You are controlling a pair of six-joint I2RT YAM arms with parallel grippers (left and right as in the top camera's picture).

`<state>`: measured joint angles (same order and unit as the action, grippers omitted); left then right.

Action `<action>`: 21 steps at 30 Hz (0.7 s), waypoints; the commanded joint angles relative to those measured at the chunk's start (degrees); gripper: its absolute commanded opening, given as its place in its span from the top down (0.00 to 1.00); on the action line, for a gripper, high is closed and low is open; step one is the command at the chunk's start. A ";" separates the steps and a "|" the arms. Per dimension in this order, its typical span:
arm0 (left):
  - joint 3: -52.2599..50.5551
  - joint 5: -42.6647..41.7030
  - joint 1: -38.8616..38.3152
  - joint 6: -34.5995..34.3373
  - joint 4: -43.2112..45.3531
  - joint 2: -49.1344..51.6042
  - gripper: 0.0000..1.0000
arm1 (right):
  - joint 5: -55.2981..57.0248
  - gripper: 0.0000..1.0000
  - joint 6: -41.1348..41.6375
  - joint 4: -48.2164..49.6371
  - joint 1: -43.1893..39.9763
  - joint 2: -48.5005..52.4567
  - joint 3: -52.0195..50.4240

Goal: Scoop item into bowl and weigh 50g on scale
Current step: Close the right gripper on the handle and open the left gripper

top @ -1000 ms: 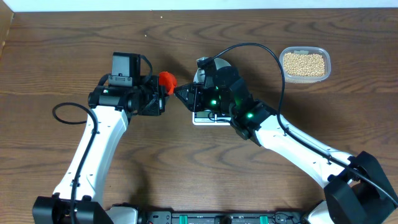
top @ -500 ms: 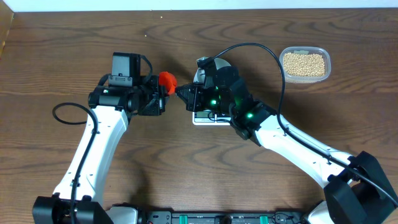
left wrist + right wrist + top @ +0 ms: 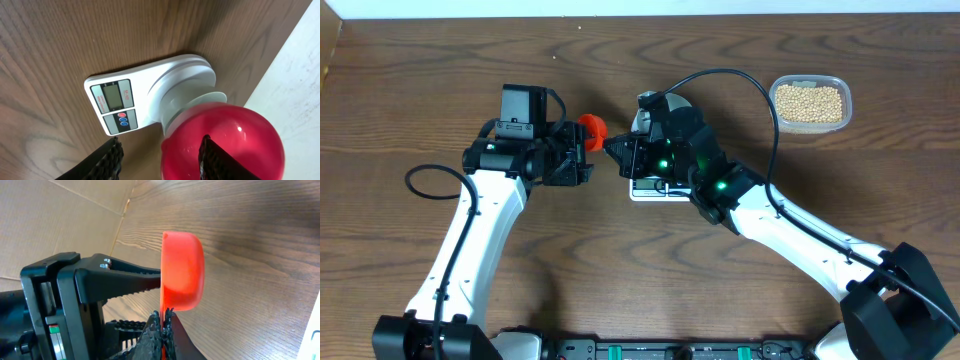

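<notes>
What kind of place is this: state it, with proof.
Probably a robotics lab bench: two white robot arms at a brown wood-grain table, a flat white digital scale, a clear plastic tub of tan beans.

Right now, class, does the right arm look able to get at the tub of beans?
Probably yes. The clear tub sits uncovered on that arm's side, nothing beside it; the right gripper, shut on the red scoop, need only swing over the scale.

Left gripper (image 3: 161, 152) jaws newly parted, red scoop (image 3: 591, 126) shifted — slightly — right
</notes>
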<state>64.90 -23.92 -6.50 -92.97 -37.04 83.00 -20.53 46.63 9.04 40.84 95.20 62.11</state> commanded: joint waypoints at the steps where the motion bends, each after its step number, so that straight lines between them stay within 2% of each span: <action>1: 0.15 -0.07 -0.22 0.26 0.09 -0.28 0.47 | 2.05 0.99 0.00 -1.05 -0.02 0.42 0.87; 11: 0.15 -0.07 -0.22 1.70 0.98 -0.28 0.45 | 2.21 0.99 -3.58 -3.52 -2.99 0.42 0.87; 21: 0.15 -0.07 -0.22 14.51 5.31 -0.28 0.44 | 1.09 0.99 -7.43 -4.96 -6.45 0.39 0.87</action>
<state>64.90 -23.90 -6.50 -85.06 -32.49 83.00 -19.09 41.87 4.08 35.31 95.22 62.11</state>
